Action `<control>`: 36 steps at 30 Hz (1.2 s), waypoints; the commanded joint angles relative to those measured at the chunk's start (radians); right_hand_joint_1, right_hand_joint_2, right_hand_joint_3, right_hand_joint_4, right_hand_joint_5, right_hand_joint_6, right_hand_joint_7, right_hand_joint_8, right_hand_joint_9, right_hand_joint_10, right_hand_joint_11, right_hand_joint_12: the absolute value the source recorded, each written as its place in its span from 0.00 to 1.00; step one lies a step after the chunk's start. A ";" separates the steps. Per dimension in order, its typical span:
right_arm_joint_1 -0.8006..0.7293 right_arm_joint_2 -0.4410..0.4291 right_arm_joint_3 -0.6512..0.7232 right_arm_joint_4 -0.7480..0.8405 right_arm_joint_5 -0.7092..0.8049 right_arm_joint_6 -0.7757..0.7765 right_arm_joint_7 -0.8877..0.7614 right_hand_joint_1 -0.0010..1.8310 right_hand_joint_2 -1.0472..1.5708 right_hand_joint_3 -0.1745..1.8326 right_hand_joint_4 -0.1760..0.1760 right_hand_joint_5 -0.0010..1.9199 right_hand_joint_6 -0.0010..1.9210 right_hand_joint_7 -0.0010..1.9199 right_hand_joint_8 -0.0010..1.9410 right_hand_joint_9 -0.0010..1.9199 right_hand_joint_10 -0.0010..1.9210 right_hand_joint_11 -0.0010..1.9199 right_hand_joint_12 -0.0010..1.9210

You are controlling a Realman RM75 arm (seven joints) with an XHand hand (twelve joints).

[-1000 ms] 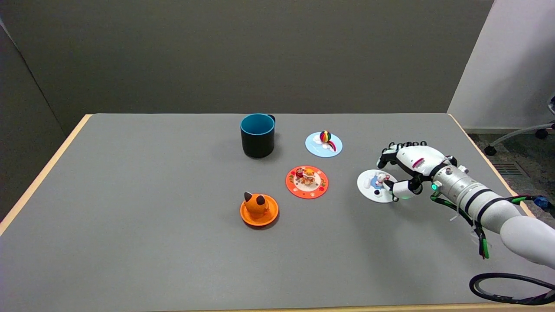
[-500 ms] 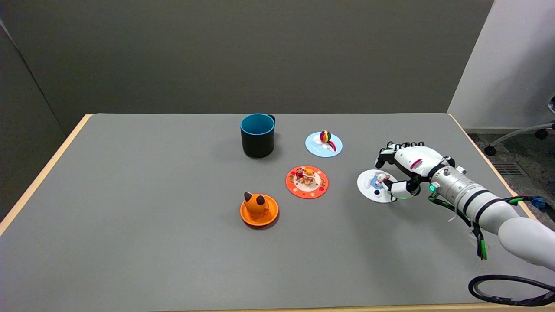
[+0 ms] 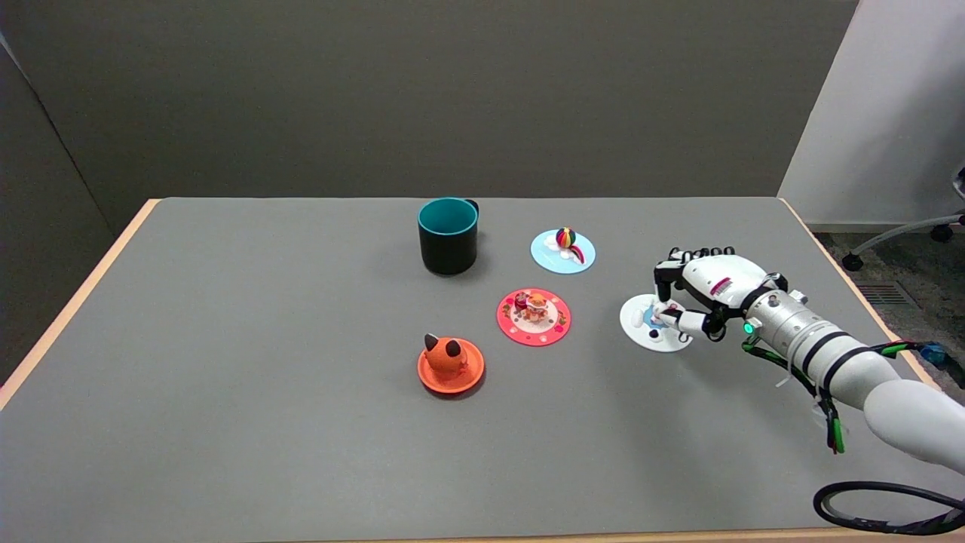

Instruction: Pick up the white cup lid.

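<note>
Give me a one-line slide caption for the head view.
Right hand closes its fingers around the figurine on the white cup lid, which lies flat on the grey table.

Count on the grey table, head view:

- Cup lids: 4 in all. One white lid, one red lid, one orange lid, one light blue lid. Each carries a small figure on top.
- Cups: 1, a dark cup with a teal inside.
- Robot hands in view: 1, the right hand.
- Black cable loops: 1, a cable at the near right edge.
</note>
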State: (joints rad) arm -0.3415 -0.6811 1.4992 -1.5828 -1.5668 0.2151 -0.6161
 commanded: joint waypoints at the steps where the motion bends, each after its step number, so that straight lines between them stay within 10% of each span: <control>1: 0.002 0.001 -0.006 -0.004 0.000 0.002 -0.002 0.47 0.88 0.19 0.59 0.29 0.85 0.13 0.58 0.23 0.41 0.24 0.22; 10: 0.002 0.001 -0.010 -0.002 0.032 0.015 -0.002 0.48 0.88 0.19 0.56 0.29 0.84 0.15 0.55 0.22 0.41 0.23 0.23; 12: 0.002 0.001 -0.008 -0.004 0.032 0.015 -0.002 0.51 0.87 0.21 0.30 0.30 0.83 0.17 0.47 0.23 0.39 0.22 0.25; 15: 0.005 0.001 -0.006 -0.005 0.032 0.012 -0.002 0.51 0.86 0.20 0.43 0.33 0.79 0.20 0.42 0.23 0.34 0.22 0.21; 16: 0.007 0.002 -0.006 -0.005 0.032 0.011 -0.002 0.50 0.76 0.39 0.36 0.32 0.33 0.21 0.39 0.24 0.30 0.24 0.18; 19: 0.012 0.005 -0.010 -0.005 0.032 0.007 -0.002 0.50 0.73 0.43 0.27 0.34 0.20 0.23 0.34 0.24 0.28 0.23 0.17; 36: 0.017 0.006 -0.051 0.004 0.032 0.023 -0.002 0.51 0.71 0.45 0.18 0.36 0.14 0.26 0.30 0.26 0.23 0.23 0.16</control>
State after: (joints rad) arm -0.3291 -0.6766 1.4806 -1.5862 -1.5380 0.2242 -0.6178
